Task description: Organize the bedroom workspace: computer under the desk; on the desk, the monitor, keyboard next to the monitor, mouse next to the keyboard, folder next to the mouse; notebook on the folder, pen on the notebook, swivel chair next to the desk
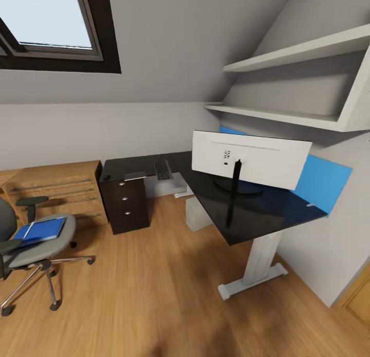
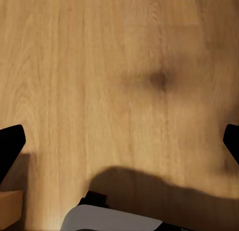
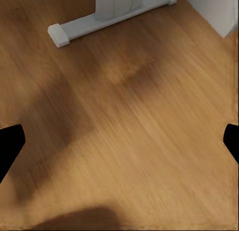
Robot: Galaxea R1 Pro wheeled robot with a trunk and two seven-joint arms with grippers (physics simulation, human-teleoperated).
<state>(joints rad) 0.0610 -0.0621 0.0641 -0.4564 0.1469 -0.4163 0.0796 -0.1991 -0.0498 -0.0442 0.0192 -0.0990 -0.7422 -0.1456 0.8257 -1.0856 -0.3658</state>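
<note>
Head view: the monitor stands white back outward at the desk's near end, the keyboard lies along its far wing, and the folder rests on the swivel chair's seat. Left gripper and right gripper hang wide apart over bare wooden floor.

The table has a glossy black top on a smooth white leg. The floor is light wood with visible grain. The swivel chair has grey cloth upholstery and a shiny chrome base. The monitor has a matt white back.
</note>
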